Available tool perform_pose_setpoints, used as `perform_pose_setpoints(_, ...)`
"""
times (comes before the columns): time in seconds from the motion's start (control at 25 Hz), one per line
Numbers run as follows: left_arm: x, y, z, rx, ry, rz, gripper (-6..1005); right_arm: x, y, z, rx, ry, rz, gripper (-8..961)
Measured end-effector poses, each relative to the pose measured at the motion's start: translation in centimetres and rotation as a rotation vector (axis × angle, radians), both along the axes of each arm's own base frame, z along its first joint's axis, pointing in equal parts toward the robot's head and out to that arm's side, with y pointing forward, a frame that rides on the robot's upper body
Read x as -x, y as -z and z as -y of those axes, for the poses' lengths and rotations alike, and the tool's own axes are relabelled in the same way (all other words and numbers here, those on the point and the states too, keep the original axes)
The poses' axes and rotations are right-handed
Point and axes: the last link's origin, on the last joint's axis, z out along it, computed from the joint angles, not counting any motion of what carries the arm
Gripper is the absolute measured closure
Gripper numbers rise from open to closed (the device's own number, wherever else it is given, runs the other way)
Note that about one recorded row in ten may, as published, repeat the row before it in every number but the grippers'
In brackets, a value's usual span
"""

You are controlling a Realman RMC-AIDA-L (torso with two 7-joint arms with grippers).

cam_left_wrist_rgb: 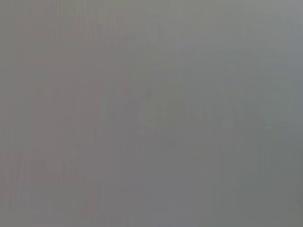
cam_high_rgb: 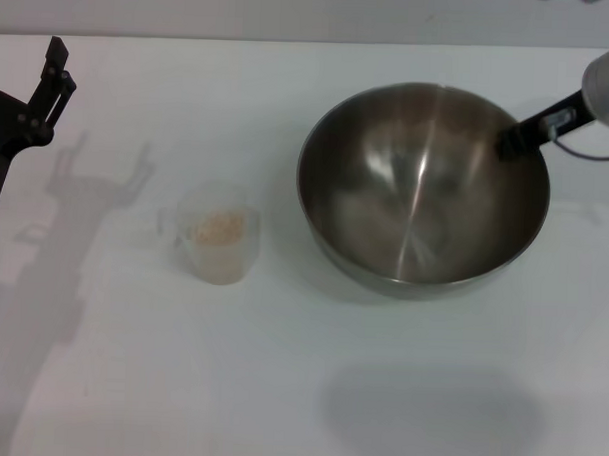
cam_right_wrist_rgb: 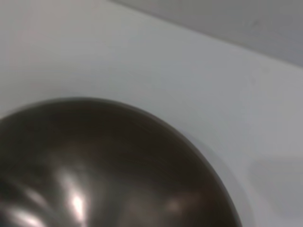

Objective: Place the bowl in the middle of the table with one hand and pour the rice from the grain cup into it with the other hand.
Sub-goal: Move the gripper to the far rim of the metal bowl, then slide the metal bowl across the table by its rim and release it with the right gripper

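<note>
The left claw (cam_high_rgb: 52, 79) hangs at the far left above the desk (cam_high_rgb: 279, 387), its two dark fingers apart and holding nothing. Its wrist view shows only a blank grey field, so nothing more can be read there.

To the right of that claw and nearer the robot stands the cup (cam_high_rgb: 217, 243), upright on the desk, with rice (cam_high_rgb: 220, 228) filling part of it. It is well apart from both claws.

Further right sits the bowl (cam_high_rgb: 422, 187), empty, just beside the cup without touching it. The right claw (cam_high_rgb: 515, 141) is at the bowl's far right rim, and seems to be clamped on it, one finger dipping inside. The right wrist view shows the bowl (cam_right_wrist_rgb: 109, 170) close below, with desk (cam_right_wrist_rgb: 142, 61) beyond.

The bowl-placing step looks to be in hand or nearly finished. Next, the right claw should keep hold and draw the bowl nearer the middle of the desk, then the left claw must reach down to the cup's handle, lift it and tip it over the bowl.
</note>
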Motion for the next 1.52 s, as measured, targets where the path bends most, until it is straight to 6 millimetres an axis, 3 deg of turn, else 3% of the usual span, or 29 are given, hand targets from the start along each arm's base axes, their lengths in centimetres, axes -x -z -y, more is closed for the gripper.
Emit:
perform_pose_setpoints(0.08, 0.0, 0.0, 0.0, 0.0, 0.0, 0.0, 190, 0.3, -0.5, -0.1, -0.02, -0.02, -0.004, 917)
perform_pose_setpoints(0.28, 0.0, 0.0, 0.0, 0.0, -0.001, 0.0, 193, 1.9, -1.5, 0.2, -0.048, -0.102, -0.033, 921)
perform_pose_setpoints(0.44, 0.0, 0.0, 0.0, -0.002, -0.001, 0.001, 195, 3.4, -1.8, 1.2, -0.001, -0.167, -0.085, 920)
perform_pose_setpoints(0.8, 0.0, -0.2, -0.1, -0.007, 0.001, 0.002, 200, 4.5, -2.3, 3.4, 0.107, -0.26, -0.135, 919)
perform_pose_setpoints(1.12, 0.0, -0.2, 0.0, -0.009, 0.002, 0.002, 205, 5.0, -0.8, 4.9, 0.242, -0.297, -0.19, 919)
perform_pose_setpoints(1.52, 0.1, -0.2, 0.1, -0.008, -0.001, 0.001, 210, 3.8, 2.2, 5.1, 0.349, -0.244, -0.202, 921)
